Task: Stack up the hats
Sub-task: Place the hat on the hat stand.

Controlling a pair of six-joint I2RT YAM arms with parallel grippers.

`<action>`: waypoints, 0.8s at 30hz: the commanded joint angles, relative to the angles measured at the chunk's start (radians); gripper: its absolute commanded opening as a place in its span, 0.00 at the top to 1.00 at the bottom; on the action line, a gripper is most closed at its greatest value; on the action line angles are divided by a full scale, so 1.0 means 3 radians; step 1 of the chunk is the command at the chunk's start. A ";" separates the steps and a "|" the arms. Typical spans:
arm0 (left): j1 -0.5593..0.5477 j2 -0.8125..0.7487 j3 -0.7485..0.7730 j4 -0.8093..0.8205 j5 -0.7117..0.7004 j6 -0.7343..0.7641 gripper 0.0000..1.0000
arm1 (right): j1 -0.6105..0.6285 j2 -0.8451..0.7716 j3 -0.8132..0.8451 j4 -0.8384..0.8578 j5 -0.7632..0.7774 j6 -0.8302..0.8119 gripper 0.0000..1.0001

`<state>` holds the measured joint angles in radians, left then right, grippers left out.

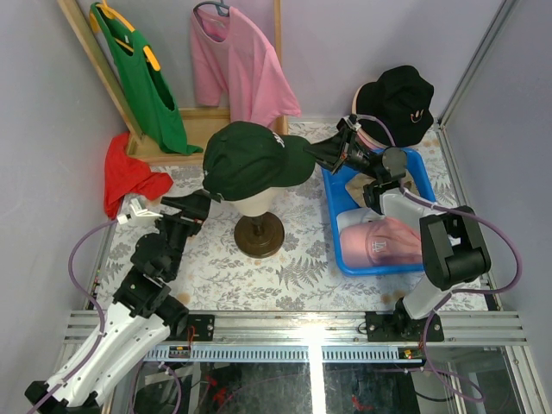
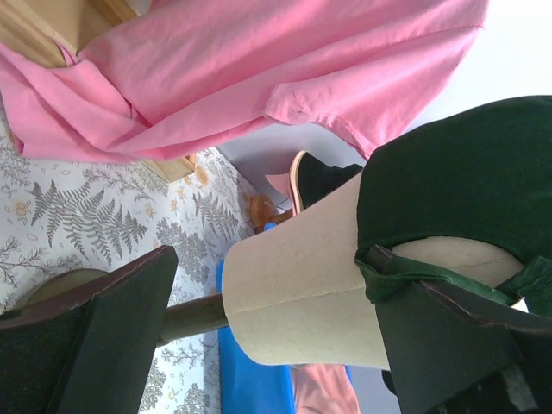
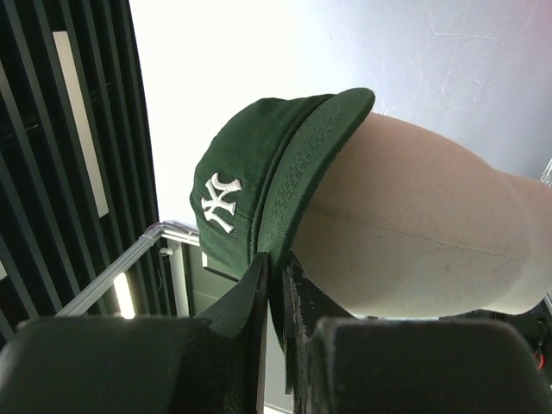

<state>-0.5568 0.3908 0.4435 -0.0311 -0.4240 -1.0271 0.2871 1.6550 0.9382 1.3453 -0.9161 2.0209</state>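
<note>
A dark green baseball cap (image 1: 246,155) sits on the cream mannequin head (image 1: 256,205) at the table's middle. My right gripper (image 1: 316,152) is shut on the cap's brim (image 3: 297,185), with both fingers pinching its edge (image 3: 278,274). My left gripper (image 1: 200,205) is open to the left of the head. In its wrist view the head (image 2: 302,276) lies between the wide fingers (image 2: 103,336), and the far finger touches the cap's back edge (image 2: 405,274). A pink cap (image 1: 379,241) and a tan cap (image 1: 360,188) lie in the blue tray (image 1: 331,216). A black bucket hat (image 1: 397,97) sits at the back right.
A green T-shirt (image 1: 142,82) and a pink T-shirt (image 1: 241,65) hang on a wooden rack at the back. A red cloth (image 1: 128,177) lies at the left. The head's round wooden base (image 1: 259,235) stands between the arms. Walls close in on both sides.
</note>
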 commanded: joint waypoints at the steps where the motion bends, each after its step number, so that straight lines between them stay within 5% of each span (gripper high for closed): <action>1: -0.0026 0.0056 -0.0222 -0.0406 0.0153 0.0465 0.11 | -0.0181 0.0198 0.0023 -0.0251 0.0195 -0.0155 1.00; 7: -0.0067 0.0266 -0.0212 -0.0373 -0.0087 0.0647 0.10 | -0.0179 0.0287 0.0087 -0.0163 0.0241 -0.0078 1.00; 13: -0.0359 0.0795 -0.0068 -0.0428 -0.1175 0.0490 0.11 | -0.0079 0.0290 0.0080 -0.0169 0.0437 -0.0097 1.00; 17: -0.0693 0.1167 -0.0033 -0.0046 -0.1993 0.0595 0.11 | 0.0027 0.0330 0.0043 -0.0118 0.0678 -0.0096 1.00; 24: -0.0864 0.1545 -0.0037 0.0604 -0.2465 0.0736 0.09 | 0.0156 0.0473 0.0039 -0.0120 0.1199 -0.0106 1.00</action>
<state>-0.7902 0.7910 0.4980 0.2787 -1.0222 -0.9241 0.3130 1.7405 0.9623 1.3884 -0.6792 2.0586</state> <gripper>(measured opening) 0.907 0.103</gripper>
